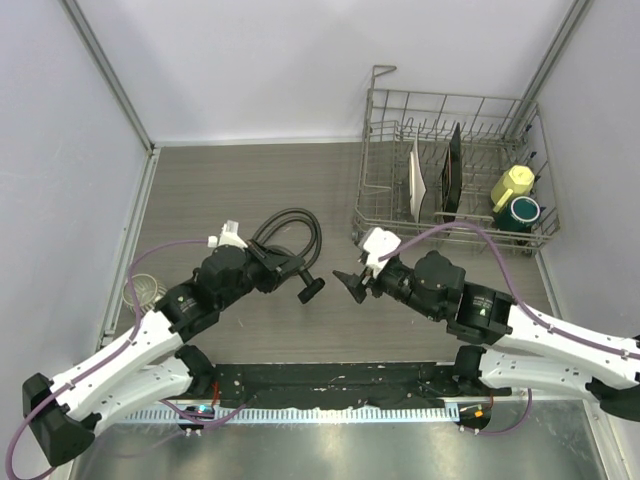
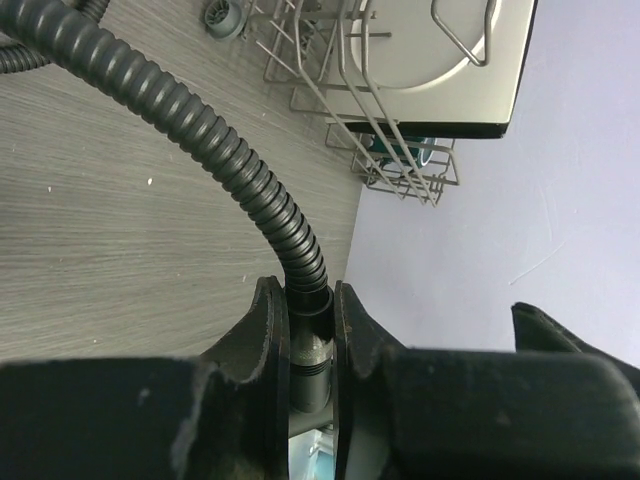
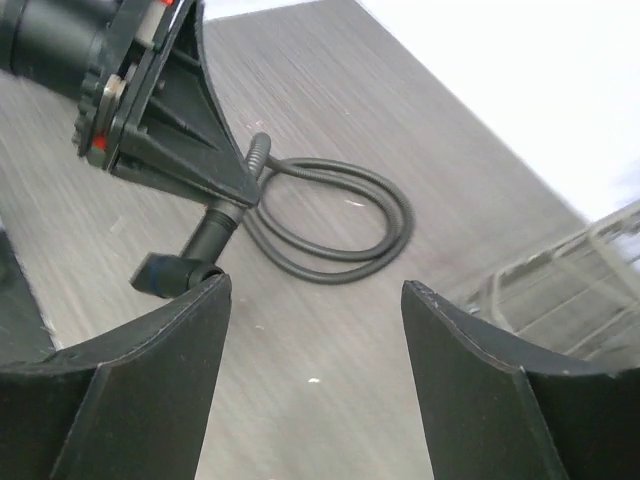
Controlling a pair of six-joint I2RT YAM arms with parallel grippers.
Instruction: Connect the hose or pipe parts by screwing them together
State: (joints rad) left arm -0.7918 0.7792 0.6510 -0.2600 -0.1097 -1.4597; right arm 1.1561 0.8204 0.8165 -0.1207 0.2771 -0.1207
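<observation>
We look down on a grey wood-grain bench point(image 1: 240, 190) closed in by white walls point(image 1: 250, 70) at the back and sides. In its far right corner a wire dish rack point(image 1: 368, 190) stands on the surface. Near the middle a black corrugated hose point(image 1: 292, 212) lies in a loop, with one end raised off the wood. By the left edge we make out a small clear round object point(image 1: 145, 290), too faint to name. A black strip point(image 1: 330, 385) runs along the near edge.

Black corrugated hose point(image 2: 215, 140) lies looped on the table point(image 1: 220, 190). Its end connector point(image 2: 308, 345) is raised, with the T-shaped nozzle fitting point(image 3: 170, 273) at its tip.
</observation>
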